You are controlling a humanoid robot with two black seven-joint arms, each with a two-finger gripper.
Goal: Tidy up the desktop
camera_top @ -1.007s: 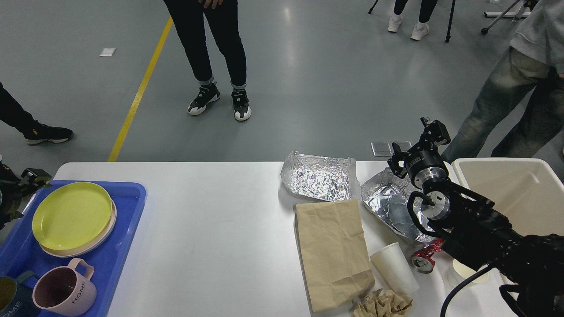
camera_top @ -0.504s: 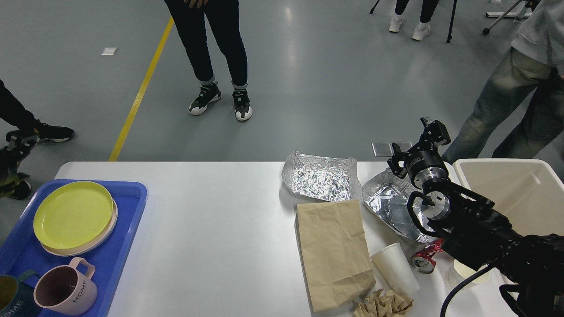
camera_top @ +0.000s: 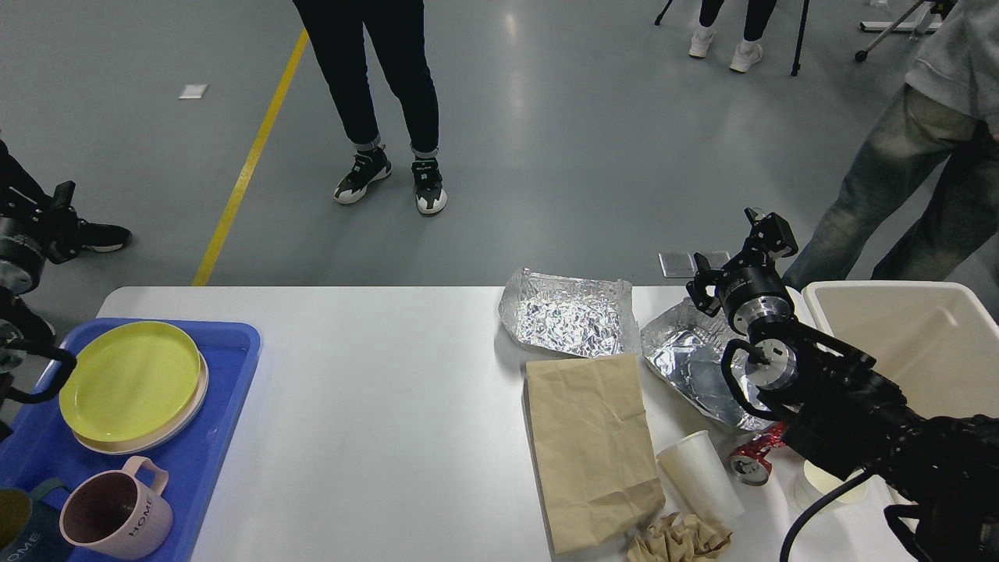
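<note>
The right arm reaches in from the lower right, its gripper [camera_top: 743, 261] raised above the far edge of the white worktop [camera_top: 375, 421] — jaws spread, holding nothing, over crumpled foil [camera_top: 687, 351]. The left gripper [camera_top: 43, 211] hangs beyond the worktop's left end, above the blue tray [camera_top: 226, 390]; whether its jaws are parted I cannot tell. The worktop fills the lower view.
</note>
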